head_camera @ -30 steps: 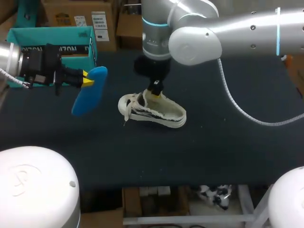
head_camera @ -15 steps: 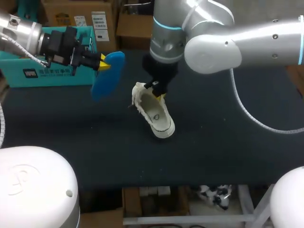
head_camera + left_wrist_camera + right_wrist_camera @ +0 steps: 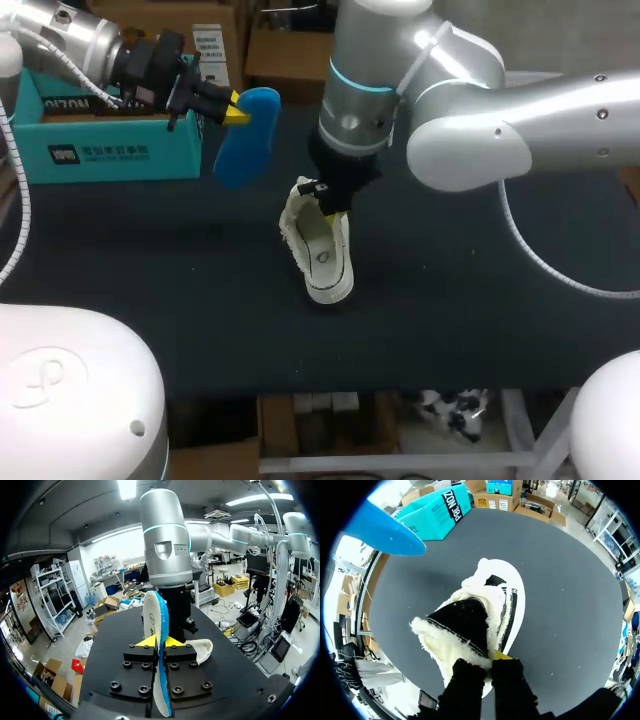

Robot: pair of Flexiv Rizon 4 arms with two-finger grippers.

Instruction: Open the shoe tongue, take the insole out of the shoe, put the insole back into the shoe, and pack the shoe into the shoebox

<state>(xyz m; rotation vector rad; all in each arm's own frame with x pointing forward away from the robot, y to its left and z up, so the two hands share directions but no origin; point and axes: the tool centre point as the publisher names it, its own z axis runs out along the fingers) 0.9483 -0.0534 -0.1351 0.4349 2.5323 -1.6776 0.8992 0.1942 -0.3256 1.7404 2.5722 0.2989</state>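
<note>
L gripper [image 3: 232, 112] is clamped on the blue insole [image 3: 245, 140], both yellow tips pressing its faces. It's held in the air at ~10 o'clock from the shoe [image 3: 322, 245], just beside the teal shoebox [image 3: 100, 150] at the table's [image 3: 480, 300] 10 o'clock corner. R gripper [image 3: 330, 200] is pinched shut on the fleecy tongue [image 3: 462, 630] at the shoe's 12 o'clock end. The shoe lies on the table w/ its other end twd 6. Risks: the tongue may slip from that small pinch, so the opening closes and the insole jams. The insole could flex and snag on the collar. The shoe isn't pinned, so a push may slide it. The arms are close, so L could clip R's wrist on approach. Head view alone shows the insole-to-shoe gap and the box, but R's arm hides the pinch. R wrist view shows the tongue grip. L wrist view shows the insole seated btwn the fingers, w/ shoe and R arm dead ahead.
</note>
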